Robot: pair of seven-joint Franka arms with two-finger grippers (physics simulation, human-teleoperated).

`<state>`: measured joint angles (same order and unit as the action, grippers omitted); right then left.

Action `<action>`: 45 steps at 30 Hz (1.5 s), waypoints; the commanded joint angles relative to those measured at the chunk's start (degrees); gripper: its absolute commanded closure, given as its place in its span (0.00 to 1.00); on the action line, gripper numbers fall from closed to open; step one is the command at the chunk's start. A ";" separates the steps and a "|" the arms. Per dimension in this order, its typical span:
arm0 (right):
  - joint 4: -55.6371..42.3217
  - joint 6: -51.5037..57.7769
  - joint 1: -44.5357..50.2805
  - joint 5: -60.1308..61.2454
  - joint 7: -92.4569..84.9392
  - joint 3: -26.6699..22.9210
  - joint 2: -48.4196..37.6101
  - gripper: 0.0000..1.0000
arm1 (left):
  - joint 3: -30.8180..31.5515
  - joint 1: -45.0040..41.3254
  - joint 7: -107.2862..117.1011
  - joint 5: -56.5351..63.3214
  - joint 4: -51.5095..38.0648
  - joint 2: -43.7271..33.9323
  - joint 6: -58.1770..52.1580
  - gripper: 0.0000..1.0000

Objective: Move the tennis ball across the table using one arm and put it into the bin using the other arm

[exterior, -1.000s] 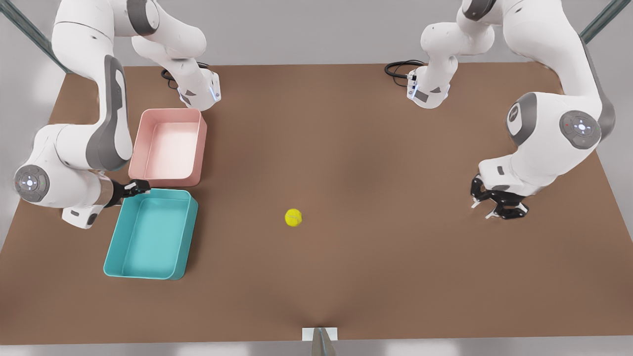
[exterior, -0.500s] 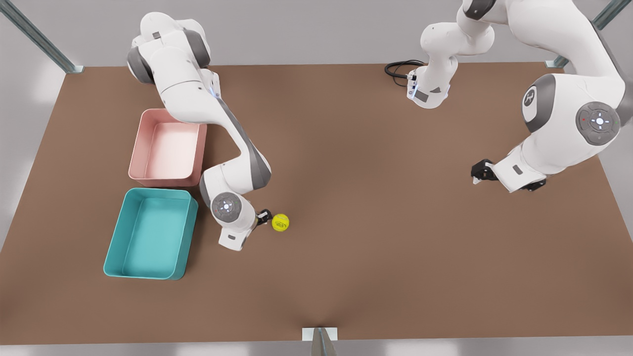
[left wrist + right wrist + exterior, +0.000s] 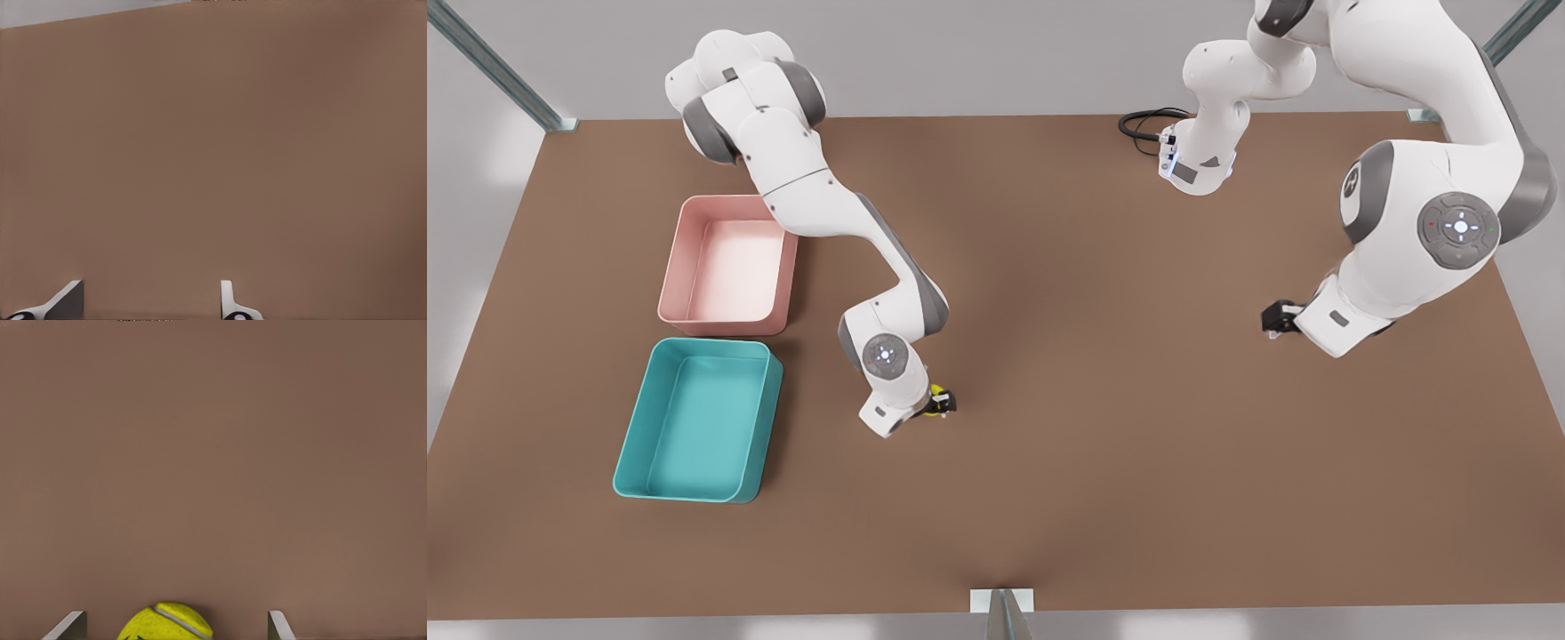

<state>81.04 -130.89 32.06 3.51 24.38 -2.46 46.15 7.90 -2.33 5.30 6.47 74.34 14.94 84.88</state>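
1. The ball [image 3: 165, 622] is round with no long axis; its white seam curves over the top.
2. It sits on the desk [image 3: 1103, 427], right of the teal bin [image 3: 698, 420] in the front view.
3. The right tool [image 3: 939, 404] straddles it, fingers [image 3: 69, 623] apart and not clamped.
4. The left tool [image 3: 150, 303] waits well apart near the front view's right, fingers spread.

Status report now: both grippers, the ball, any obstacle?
Right gripper open, straddling tennis ball on table. Left gripper open, waiting at the front view's right. Teal bin beside, path unobstructed.
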 commanded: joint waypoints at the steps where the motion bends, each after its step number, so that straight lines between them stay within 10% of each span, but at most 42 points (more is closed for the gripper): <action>1: 0.69 -3.32 0.02 -0.17 18.60 0.00 -0.28 0.00 | 1.15 1.10 12.72 -0.05 2.90 -4.12 -0.34 0.00; 41: 4.39 -4.91 2.22 -2.54 17.19 0.00 2.27 0.00 | 1.24 1.37 11.93 -2.16 9.16 -3.25 2.74 0.00; 45: 4.39 -4.91 2.22 -2.54 16.31 0.00 2.27 0.25 | 1.24 1.28 11.93 -2.16 9.16 -3.25 2.65 0.00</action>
<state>85.46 -135.64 34.27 1.02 40.74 -2.41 48.52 9.12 -1.06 16.16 4.31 83.53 11.76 87.63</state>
